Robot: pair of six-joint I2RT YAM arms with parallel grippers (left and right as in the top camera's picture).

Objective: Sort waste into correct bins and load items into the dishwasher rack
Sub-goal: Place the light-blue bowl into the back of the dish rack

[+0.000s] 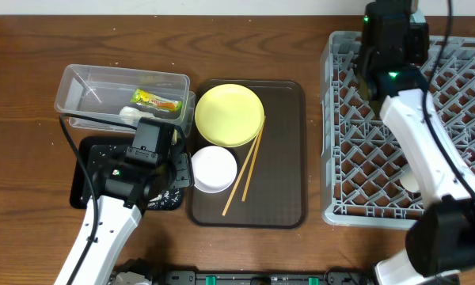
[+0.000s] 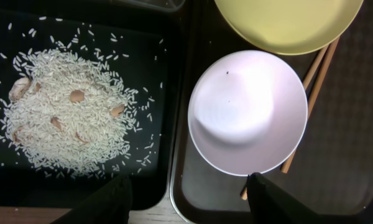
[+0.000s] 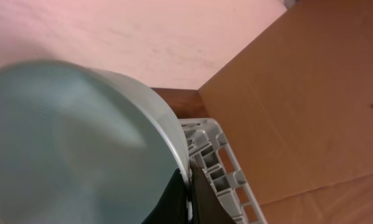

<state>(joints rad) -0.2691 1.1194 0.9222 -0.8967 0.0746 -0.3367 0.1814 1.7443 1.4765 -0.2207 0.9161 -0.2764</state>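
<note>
On the wooden worktop (image 1: 32,95) the biggest thing is the grey dishwasher rack (image 1: 332,142), at 3 o'clock in my overhead view. My right hand (image 3: 188,199) hangs over the rack's corner at 11 o'clock and is clamped on the rim of the light blue bowl (image 3: 68,143). The brown serving tray (image 1: 281,158) lies in the centre. On it are the yellow plate (image 1: 229,115) at 12 o'clock, the white bowl (image 1: 214,169) at 8 o'clock and the chopsticks (image 1: 247,170) just beside both. The clear tub (image 1: 71,95), at 10 o'clock, holds the snack wrapper (image 1: 157,100) and the tissue (image 1: 132,115). The black tray (image 2: 25,183), at 8 o'clock, carries the rice (image 2: 65,118). My left hand (image 2: 189,202) hovers over the border of both trays, its fingers spread wide with nothing between them.
</note>
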